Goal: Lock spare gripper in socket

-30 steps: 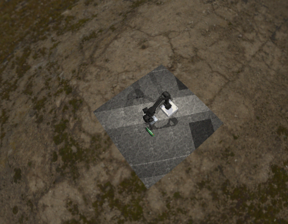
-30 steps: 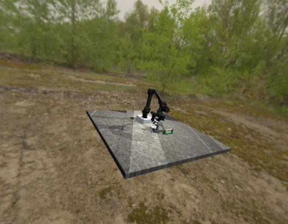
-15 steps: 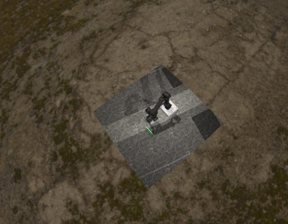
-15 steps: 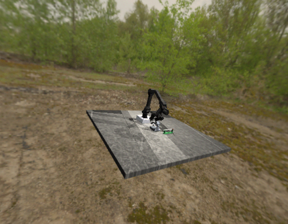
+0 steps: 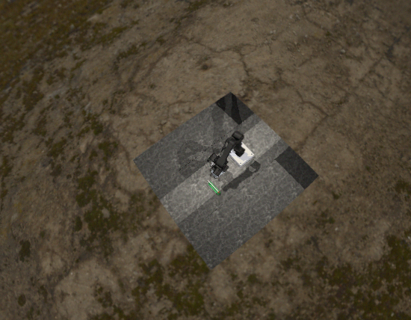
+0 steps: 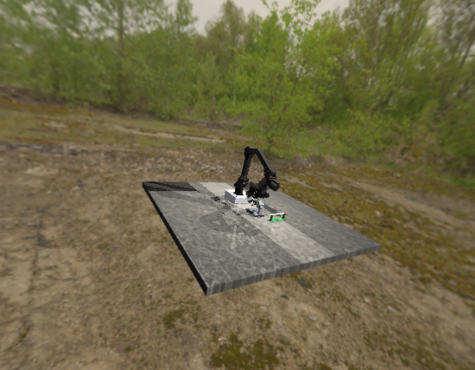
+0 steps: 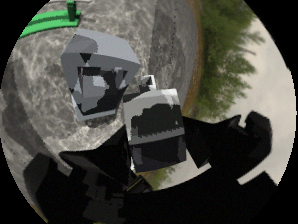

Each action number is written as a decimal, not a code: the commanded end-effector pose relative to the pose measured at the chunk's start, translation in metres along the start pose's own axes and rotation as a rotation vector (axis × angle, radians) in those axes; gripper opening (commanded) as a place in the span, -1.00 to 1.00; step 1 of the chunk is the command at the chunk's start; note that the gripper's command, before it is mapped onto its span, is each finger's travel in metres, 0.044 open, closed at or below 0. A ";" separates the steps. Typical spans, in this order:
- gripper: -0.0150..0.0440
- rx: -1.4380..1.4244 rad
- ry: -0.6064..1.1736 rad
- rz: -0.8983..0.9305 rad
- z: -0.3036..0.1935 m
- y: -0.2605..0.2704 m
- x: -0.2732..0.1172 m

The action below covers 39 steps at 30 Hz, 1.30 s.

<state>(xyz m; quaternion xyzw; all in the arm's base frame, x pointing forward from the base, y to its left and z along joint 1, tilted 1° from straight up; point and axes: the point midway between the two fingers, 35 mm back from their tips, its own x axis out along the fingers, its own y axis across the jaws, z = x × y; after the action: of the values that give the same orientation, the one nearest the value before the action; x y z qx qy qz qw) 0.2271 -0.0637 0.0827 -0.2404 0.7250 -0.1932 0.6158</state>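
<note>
My gripper (image 7: pixel 150 119) is shut on the spare gripper (image 7: pixel 154 100), a grey-white block whose small square spigot sticks out past the fingers. The grey mount (image 7: pixel 102 44) (image 6: pixel 259 208) stands on the table; in the wrist view its hollow socket head is just left of the spare gripper, and I see a gap between the spigot and the socket opening. The top view shows the mount mostly hidden under the arm. The white lock pin (image 5: pixel 214 186) (image 6: pixel 276 213), with a red end, lies across the green rack (image 6: pixel 277 220) (image 7: pixel 47 22), out of the socket.
The black arm stands on a white base (image 5: pixel 246 157) (image 6: pixel 236 198) behind the mount. The green rack is close to the mount, on the side away from the base. The grey slab table (image 5: pixel 246 220) (image 6: pixel 186 242) carries dark shadows and bright bands.
</note>
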 end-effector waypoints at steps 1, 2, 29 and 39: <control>-0.49 -0.053 0.004 -0.041 -0.004 0.004 -0.005; -0.49 -0.066 0.004 -0.053 -0.006 0.005 -0.006; -0.49 -0.396 -0.038 -0.393 -0.030 0.018 -0.043; -0.49 -0.524 -0.079 -0.527 -0.035 0.022 -0.060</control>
<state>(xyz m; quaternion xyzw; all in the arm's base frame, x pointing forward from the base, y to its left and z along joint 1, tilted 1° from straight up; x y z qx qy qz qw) 0.1979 -0.0147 0.1188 -0.5508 0.6539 -0.1434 0.4985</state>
